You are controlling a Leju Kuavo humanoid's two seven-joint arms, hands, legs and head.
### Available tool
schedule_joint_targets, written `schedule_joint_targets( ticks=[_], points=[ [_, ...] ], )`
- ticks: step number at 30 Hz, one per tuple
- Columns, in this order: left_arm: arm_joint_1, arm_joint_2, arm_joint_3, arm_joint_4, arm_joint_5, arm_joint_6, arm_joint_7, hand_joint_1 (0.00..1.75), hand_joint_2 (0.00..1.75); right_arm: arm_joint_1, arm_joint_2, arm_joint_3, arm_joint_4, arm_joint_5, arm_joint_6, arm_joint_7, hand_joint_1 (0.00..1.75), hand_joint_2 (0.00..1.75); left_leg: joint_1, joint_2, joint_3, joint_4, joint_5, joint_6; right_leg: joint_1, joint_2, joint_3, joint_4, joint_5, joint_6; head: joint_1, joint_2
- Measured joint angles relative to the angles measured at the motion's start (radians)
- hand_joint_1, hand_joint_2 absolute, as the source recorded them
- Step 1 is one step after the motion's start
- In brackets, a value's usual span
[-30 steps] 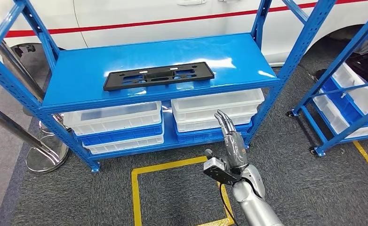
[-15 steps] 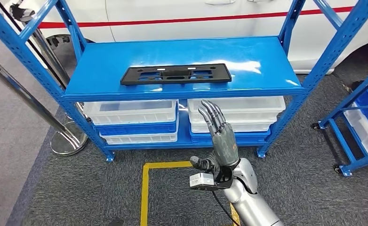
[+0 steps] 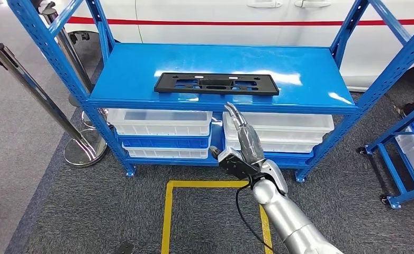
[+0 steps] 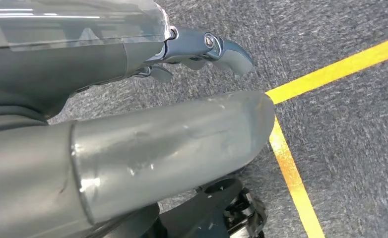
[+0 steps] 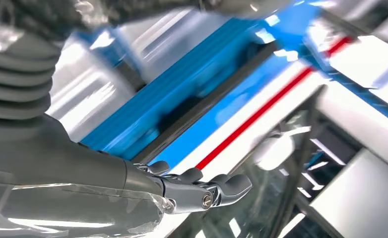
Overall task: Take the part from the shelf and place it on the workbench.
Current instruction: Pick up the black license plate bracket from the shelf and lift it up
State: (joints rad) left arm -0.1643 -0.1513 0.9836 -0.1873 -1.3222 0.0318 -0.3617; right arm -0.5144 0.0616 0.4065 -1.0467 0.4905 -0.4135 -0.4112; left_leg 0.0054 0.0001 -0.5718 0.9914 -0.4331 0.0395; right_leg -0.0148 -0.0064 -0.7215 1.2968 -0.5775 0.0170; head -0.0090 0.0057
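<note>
One flat black rectangular plastic part (image 3: 216, 83) lies near the front edge of the blue metal shelf (image 3: 141, 71), so the empty, straight-fingered right hand (image 3: 243, 143) just below should rise above the edge before grasping it.

Open room lies above the part (image 3: 216, 83) on the shelf (image 3: 311, 69). Blue uprights (image 3: 377, 87) flank it; white bins (image 3: 277, 129) fill the space beneath.

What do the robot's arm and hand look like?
The right arm is shiny silver and rounded. The right robot hand is grey metal with darker fingers. A thin black cable loops beside the arm, and a black box sits at the wrist.
</note>
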Motion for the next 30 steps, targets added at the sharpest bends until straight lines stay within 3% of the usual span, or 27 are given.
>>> schedule_joint_targets(
  ticks=[1, 2, 3, 5, 6, 10, 12, 14, 15, 16, 17, 20, 22, 26, 28, 30],
  points=[
    [-0.001, -0.002, 0.0, 0.0, -0.005, 0.0, 0.004, 0.0, 0.0, -0.03, 0.0, 0.002, 0.036, 0.077, -0.048, 0.026, 0.0, 1.75, 0.0, -0.003, 0.0, 0.003, -0.001, -0.001, -0.001, 0.001, -0.006, 0.006, 0.012, 0.002, 0.0, 0.0],
    [-0.002, -0.004, -0.001, 0.0, -0.01, 0.0, 0.009, 0.0, 0.0, -0.063, -0.001, 0.005, 0.07, 0.176, -0.106, 0.062, 0.0, 1.75, 0.001, -0.005, 0.0, 0.008, -0.004, -0.003, -0.003, 0.001, 0.006, -0.025, 0.043, 0.003, 0.0, 0.0],
    [-0.004, -0.008, -0.002, 0.0, -0.017, 0.0, 0.013, 0.0, 0.0, -0.098, -0.001, 0.011, 0.099, 0.293, -0.164, 0.109, 0.0, 1.75, 0.001, -0.008, -0.001, 0.015, -0.008, -0.006, -0.006, 0.002, 0.033, -0.085, 0.083, 0.004, 0.0, 0.0],
    [-0.013, -0.014, -0.007, 0.0, -0.027, 0.0, 0.02, 0.0, 0.0, -0.166, -0.005, 0.028, 0.142, 0.53, -0.246, 0.209, 0.0, 1.75, 0.0, -0.01, -0.011, 0.033, -0.018, -0.015, -0.009, 0.009, 0.078, -0.192, 0.127, 0.004, 0.0, 0.0],
    [-0.019, -0.016, -0.009, 0.0, -0.031, 0.0, 0.023, 0.0, 0.0, -0.191, -0.007, 0.037, 0.156, 0.632, -0.266, 0.254, 0.0, 1.75, -0.001, -0.012, -0.018, 0.041, -0.021, -0.021, -0.008, 0.012, 0.086, -0.218, 0.132, 0.001, -0.001, 0.0],
    [-0.027, -0.024, -0.016, 0.0, -0.036, 0.0, 0.031, 0.0, 0.0, -0.261, -0.011, 0.062, 0.21, 0.892, -0.28, 0.372, 0.0, 1.75, 0.001, -0.017, -0.035, 0.059, -0.031, -0.036, -0.006, 0.012, 0.084, -0.23, 0.129, -0.02, -0.002, 0.0],
    [-0.03, -0.027, -0.022, 0.0, -0.04, 0.001, 0.032, 0.0, 0.0, -0.308, -0.011, 0.073, 0.245, 0.966, -0.281, 0.415, 0.0, 1.75, 0.004, -0.011, -0.069, 0.135, -0.074, -0.045, -0.008, 0.011, 0.085, -0.233, 0.13, -0.031, -0.002, 0.0],
    [-0.033, -0.03, -0.027, 0.0, -0.041, 0.001, 0.031, 0.0, 0.0, -0.331, -0.012, 0.076, 0.269, 0.981, -0.283, 0.435, 0.0, 1.75, 0.006, -0.008, -0.134, 0.268, -0.128, -0.05, -0.005, 0.008, 0.088, -0.233, 0.127, -0.037, -0.002, 0.0],
    [-0.033, -0.031, -0.028, 0.0, -0.042, 0.001, 0.031, 0.0, 0.0, -0.334, -0.013, 0.076, 0.279, 0.98, -0.284, 0.438, 0.0, 1.75, 0.006, -0.007, -0.16, 0.316, -0.139, -0.051, -0.004, 0.006, 0.09, -0.233, 0.126, -0.038, -0.002, 0.0],
    [-0.032, -0.031, -0.03, 0.0, -0.042, 0.001, 0.031, 0.0, 0.0, -0.335, -0.013, 0.076, 0.288, 0.98, -0.284, 0.44, 0.0, 1.75, 0.006, -0.007, -0.172, 0.332, -0.131, -0.05, -0.002, 0.005, 0.092, -0.233, 0.125, -0.039, -0.002, 0.0],
    [-0.031, -0.032, -0.031, 0.0, -0.042, 0.001, 0.031, 0.0, 0.0, -0.336, -0.014, 0.076, 0.295, 0.98, -0.284, 0.441, 0.0, 1.75, 0.006, -0.007, -0.165, 0.307, -0.105, -0.047, -0.001, 0.005, 0.094, -0.233, 0.123, -0.039, -0.002, 0.0],
    [-0.033, -0.032, -0.035, 0.0, -0.042, 0.001, 0.03, 0.0, 0.0, -0.344, -0.016, 0.076, 0.309, 0.971, -0.284, 0.446, 0.0, 1.75, 0.0, -0.006, -0.08, 0.115, -0.006, -0.027, 0.002, 0.006, 0.102, -0.234, 0.119, -0.035, -0.002, 0.0],
    [-0.035, -0.033, -0.035, 0.0, -0.042, 0.0, 0.029, 0.0, 0.0, -0.345, -0.019, 0.075, 0.315, 0.962, -0.285, 0.453, 0.0, 1.75, -0.007, -0.006, -0.051, 0.053, 0.003, -0.019, 0.003, 0.006, 0.103, -0.238, 0.12, -0.027, -0.002, 0.0],
    [-0.033, -0.036, -0.036, 0.0, -0.042, -0.001, 0.024, 0.0, 0.0, -0.34, -0.03, 0.065, 0.319, 0.945, -0.285, 0.454, 0.0, 1.75, -0.004, -0.006, -0.033, 0.019, 0.012, -0.007, 0.005, 0.005, 0.099, -0.227, 0.107, -0.005, -0.002, 0.0],
    [-0.036, -0.038, -0.037, 0.0, -0.042, -0.003, 0.017, 0.0, 0.0, -0.34, -0.035, 0.061, 0.326, 0.94, -0.284, 0.443, 0.0, 1.75, -0.003, -0.004, -0.026, 0.007, 0.017, 0.0, 0.004, 0.006, 0.056, -0.138, 0.059, 0.0, -0.001, 0.0],
    [-0.039, -0.039, -0.038, 0.0, -0.04, -0.005, 0.012, 0.0, 0.0, -0.334, -0.036, 0.06, 0.346, 0.932, -0.276, 0.424, 0.0, 1.75, -0.004, -0.005, -0.026, 0.008, 0.016, 0.005, 0.002, 0.007, -0.007, -0.02, 0.014, 0.003, -0.001, 0.0]
  ],
)
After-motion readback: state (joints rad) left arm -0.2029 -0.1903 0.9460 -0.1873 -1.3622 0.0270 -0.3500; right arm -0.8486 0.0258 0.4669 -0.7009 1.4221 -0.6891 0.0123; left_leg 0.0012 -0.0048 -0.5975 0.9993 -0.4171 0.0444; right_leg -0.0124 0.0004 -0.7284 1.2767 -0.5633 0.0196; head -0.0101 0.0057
